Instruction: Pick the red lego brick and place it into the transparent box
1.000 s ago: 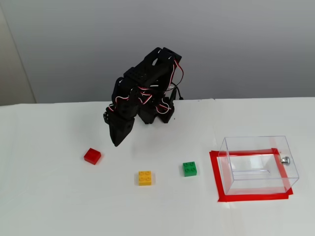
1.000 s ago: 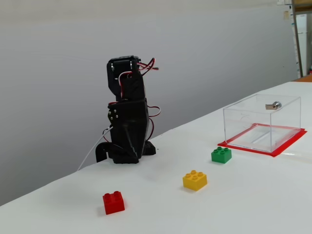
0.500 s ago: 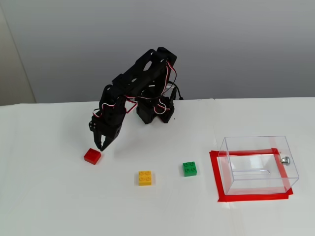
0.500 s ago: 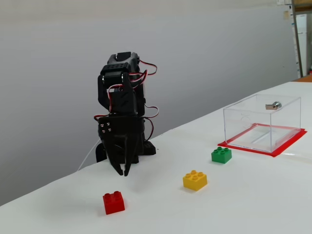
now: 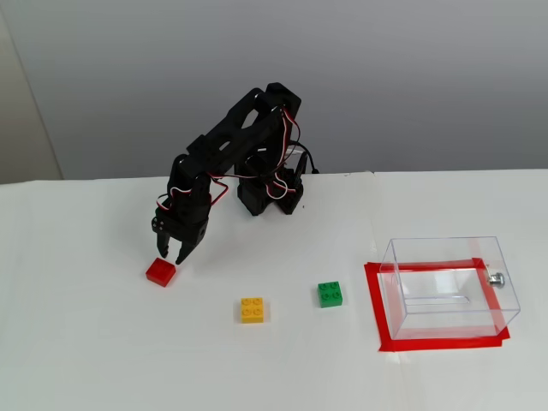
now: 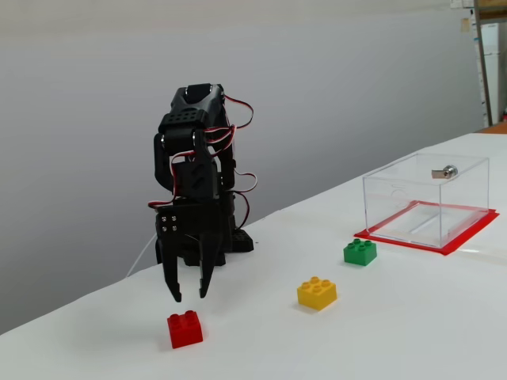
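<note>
text: none readable | labels: none | brands: none | numbers: none

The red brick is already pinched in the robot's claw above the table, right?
No. The red lego brick lies on the table, untouched. The gripper hangs open just above it, as a fixed view from the side shows.

Arm: black, bent forward and down from its base at the back of the white table (image 5: 103, 342).
Gripper (image 5: 170, 257): fingers parted, pointing down, just above the red lego brick (image 5: 160, 271).
Other bricks: yellow brick (image 5: 252, 309), green brick (image 5: 330, 294).
Transparent box (image 5: 449, 285): at right, on red tape, empty.
</note>
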